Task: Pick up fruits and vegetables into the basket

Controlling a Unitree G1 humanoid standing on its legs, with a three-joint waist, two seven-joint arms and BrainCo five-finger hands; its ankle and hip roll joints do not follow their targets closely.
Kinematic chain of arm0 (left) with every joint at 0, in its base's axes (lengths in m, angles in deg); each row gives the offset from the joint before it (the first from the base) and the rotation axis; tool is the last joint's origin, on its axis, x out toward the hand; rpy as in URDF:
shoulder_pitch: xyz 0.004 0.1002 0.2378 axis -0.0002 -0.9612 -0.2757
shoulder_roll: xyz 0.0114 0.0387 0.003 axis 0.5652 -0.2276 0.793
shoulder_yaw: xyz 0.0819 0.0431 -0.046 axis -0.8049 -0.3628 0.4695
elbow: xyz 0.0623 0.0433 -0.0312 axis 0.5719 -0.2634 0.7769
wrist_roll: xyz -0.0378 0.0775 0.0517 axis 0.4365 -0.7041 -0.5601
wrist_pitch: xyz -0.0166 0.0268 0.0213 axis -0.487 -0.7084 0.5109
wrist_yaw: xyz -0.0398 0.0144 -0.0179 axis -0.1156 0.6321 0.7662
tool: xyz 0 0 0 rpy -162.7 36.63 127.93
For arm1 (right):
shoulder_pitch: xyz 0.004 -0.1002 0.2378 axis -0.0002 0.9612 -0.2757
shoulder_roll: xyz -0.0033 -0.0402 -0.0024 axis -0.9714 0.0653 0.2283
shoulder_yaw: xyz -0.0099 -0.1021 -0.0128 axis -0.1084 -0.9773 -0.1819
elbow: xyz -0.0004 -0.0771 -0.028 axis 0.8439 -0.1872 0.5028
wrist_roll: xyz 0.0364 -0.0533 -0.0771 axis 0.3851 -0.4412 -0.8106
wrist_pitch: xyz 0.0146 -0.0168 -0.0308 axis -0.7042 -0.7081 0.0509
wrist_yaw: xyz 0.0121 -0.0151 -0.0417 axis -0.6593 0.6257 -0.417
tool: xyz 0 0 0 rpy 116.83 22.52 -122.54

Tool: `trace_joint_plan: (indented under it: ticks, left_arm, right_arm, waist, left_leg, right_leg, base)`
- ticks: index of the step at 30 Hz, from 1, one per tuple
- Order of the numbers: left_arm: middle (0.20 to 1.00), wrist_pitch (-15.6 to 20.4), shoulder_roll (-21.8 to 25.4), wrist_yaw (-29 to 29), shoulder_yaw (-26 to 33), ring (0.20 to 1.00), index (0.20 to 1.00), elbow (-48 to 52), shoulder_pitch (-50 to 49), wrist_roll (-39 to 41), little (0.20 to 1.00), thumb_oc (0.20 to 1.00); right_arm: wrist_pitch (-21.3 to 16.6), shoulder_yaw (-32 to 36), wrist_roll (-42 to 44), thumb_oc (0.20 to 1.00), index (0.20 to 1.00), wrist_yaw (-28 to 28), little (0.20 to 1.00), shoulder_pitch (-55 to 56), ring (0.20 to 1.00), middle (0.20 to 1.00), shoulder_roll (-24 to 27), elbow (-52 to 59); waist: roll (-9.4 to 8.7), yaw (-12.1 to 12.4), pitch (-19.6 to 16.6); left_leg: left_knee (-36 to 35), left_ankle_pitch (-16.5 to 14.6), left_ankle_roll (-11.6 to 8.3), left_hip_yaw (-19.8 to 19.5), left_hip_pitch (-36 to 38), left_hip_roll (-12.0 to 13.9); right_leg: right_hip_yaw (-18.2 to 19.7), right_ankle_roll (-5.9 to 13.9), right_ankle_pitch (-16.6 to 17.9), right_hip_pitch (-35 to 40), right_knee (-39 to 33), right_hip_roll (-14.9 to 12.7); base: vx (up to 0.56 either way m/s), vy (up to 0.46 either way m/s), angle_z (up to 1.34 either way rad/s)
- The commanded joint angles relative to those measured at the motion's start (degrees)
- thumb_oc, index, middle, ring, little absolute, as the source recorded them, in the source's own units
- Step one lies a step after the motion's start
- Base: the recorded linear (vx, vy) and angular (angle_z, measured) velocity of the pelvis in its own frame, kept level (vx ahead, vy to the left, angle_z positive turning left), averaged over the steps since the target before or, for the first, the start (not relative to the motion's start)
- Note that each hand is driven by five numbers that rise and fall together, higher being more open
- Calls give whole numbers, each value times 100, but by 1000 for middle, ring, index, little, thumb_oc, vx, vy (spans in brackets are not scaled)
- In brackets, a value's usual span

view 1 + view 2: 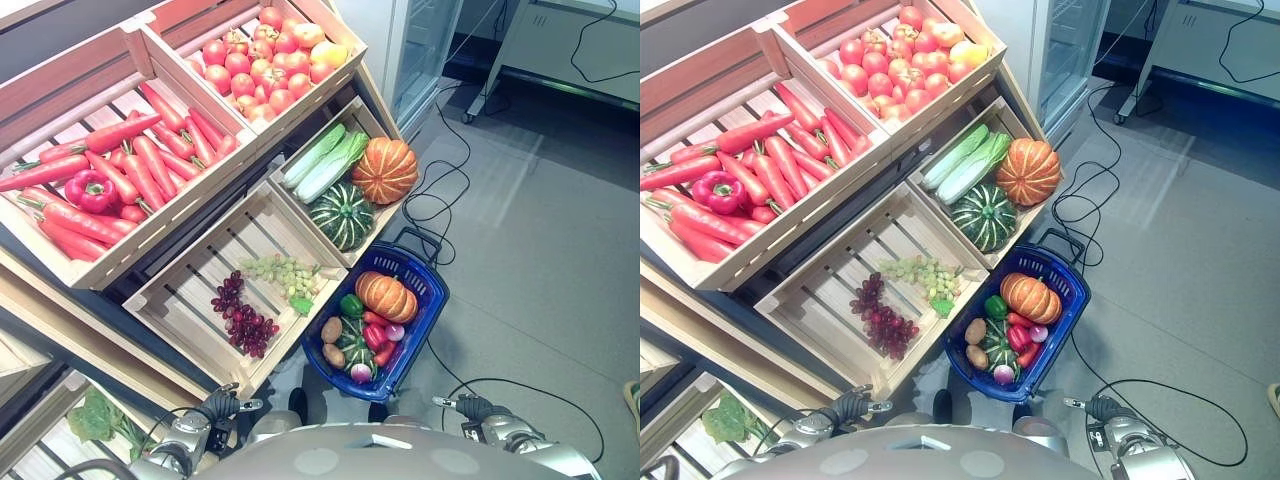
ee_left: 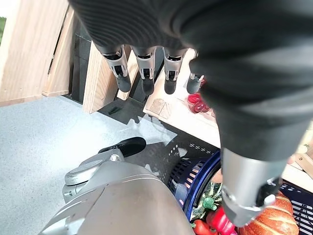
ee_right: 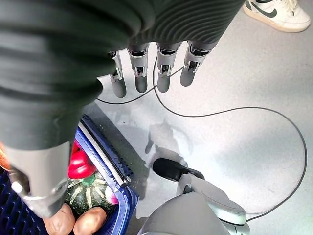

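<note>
The blue basket point(image 1: 420, 330) sits on the floor at lower centre, already holding a pumpkin point(image 1: 386, 296), potatoes and peppers. Both the left hand point(image 2: 146, 73) and right hand point(image 3: 151, 73) hang empty, fingers straight. A sensible next reach is the purple grapes point(image 1: 243, 316) nearby: approach from above and close gently.

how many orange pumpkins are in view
2: one orange pumpkin in the crate beside the green striped squash, one orange pumpkin in the blue basket. Others may be hidden.
</note>
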Motion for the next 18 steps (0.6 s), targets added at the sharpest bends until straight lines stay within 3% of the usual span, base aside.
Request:
trace_joint_plan:
  ticks: [1, 18]
  left_arm:
    - [1000, 0, -32, -82, 11, 1000, 1000, -387, 364, -122, 1000, 1000]
    - [1000, 96, -6, -61, 73, 1000, 1000, -369, 365, 10, 1000, 1000]
  right_arm:
    - [-41, -114, 93, 1000, 1000, -43, 1000, -237, 1000, 1000, -131, -275]
    - [-49, -108, 101, 1000, 1000, -40, 1000, -234, 1000, 1000, -125, -278]
  waist:
    - [-276, 103, 16]
    - [-271, 102, 20]
  left_leg:
    - [10, -611, 5, 107, 182, -78]
    - [10, -610, 9, 118, 182, -79]
  right_leg:
    - [106, 764, 213, -199, 22, -592]
    - [120, 757, 217, -202, 22, -589]
  base:
    - [0, 0, 0]
    - [0, 0, 0]
